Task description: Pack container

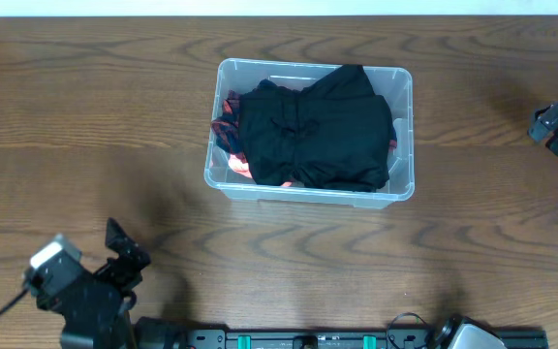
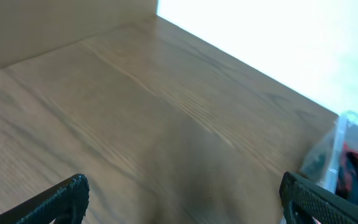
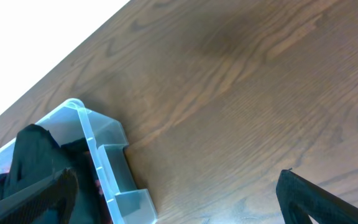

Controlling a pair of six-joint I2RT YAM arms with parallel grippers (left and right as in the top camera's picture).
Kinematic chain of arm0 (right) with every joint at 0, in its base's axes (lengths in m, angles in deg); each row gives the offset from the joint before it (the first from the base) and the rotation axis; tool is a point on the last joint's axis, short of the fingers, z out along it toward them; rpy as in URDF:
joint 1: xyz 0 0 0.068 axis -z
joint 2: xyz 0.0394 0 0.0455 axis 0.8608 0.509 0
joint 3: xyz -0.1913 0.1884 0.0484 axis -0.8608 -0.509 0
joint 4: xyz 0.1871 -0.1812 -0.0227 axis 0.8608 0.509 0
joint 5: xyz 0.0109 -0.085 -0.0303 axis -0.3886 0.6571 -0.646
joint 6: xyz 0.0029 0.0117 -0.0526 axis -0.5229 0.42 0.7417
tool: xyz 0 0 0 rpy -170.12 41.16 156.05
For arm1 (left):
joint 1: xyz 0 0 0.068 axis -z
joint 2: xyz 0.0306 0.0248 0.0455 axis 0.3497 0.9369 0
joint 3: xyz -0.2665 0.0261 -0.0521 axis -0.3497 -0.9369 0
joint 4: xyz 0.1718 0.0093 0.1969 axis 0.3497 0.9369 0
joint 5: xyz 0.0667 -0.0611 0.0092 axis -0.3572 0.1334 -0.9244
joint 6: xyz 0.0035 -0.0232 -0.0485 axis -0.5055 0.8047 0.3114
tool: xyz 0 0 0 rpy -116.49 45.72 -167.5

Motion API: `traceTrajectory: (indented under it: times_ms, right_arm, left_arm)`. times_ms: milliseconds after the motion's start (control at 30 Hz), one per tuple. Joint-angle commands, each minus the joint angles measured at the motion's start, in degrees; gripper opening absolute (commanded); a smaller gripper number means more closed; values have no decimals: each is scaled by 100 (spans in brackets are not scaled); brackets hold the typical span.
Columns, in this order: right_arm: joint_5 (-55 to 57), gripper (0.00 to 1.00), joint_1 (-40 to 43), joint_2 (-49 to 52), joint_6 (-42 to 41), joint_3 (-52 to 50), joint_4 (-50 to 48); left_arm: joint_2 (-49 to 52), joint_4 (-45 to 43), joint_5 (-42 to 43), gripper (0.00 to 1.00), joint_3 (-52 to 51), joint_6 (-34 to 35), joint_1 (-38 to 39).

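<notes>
I see the container (image 1: pixel 308 194) standing on the table (image 1: pixel 85 116) in the middle of its width and nearer the far edge than the near one. Its long sides run parallel to that far edge. A strip of bare wood shows between its back rim and the edge. A black garment (image 1: pixel 313 131) fills most of it, bunched up to about rim height, and I cannot tell whether any fold rides over the rim. A bit of red cloth (image 1: pixel 232 141) peeks out under the garment along the left wall.

My left gripper (image 2: pixel 185 199) hangs high over the near left corner, well apart from the container, with its jaws spread wide and nothing between them. Open wood runs from it up to the container's near left corner. In the left wrist view, the container's rim just shows at the right margin.

My right gripper (image 3: pixel 179 199) is out by the table's right edge, level with the container's far half, its jaws also wide apart and holding nothing. In its wrist view, a broad stretch of bare wood separates it from the container's side wall, with the table's edge running diagonally behind.
</notes>
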Motion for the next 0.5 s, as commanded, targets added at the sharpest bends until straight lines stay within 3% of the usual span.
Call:
traceTrajectory:
  times_ms: [0,200,467]
  right_arm:
    - [-2,99,42,-44,70,26,4]
    - [-2,99,42,-44,70,26,4]
    - [-2,99,44,-44,70,26,7]
  left_arm:
    - [-400,-37,9,98,-269,111,-227]
    - [-868,-321,11,98,-868,114,-461]
    - [-1058,-1563,431,98,-1816,179,-612]
